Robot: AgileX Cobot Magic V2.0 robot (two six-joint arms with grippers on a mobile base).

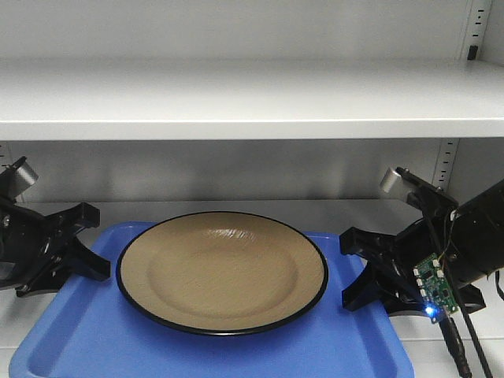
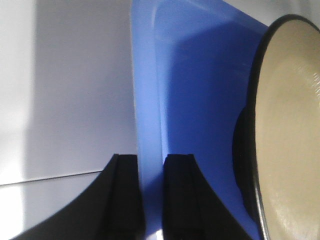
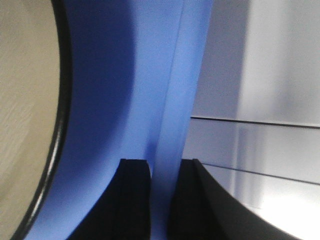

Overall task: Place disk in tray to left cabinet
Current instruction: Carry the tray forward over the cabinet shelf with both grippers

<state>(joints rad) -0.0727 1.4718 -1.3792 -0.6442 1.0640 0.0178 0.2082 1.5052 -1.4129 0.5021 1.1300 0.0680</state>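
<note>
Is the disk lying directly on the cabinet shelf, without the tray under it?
No, the disk lies inside the blue tray, whose surface shows all around it.

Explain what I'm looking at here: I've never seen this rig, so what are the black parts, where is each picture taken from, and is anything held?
It is a two-armed robot. The front view looks at a grey-white cabinet. A blue tray carries a tan disk. The black clamps are the grippers: the left gripper and right gripper each pinch a side rim of the tray. The other two pictures come from cameras on the wrists: each shows black fingers closed on the blue rim, with the disk beside.
</note>
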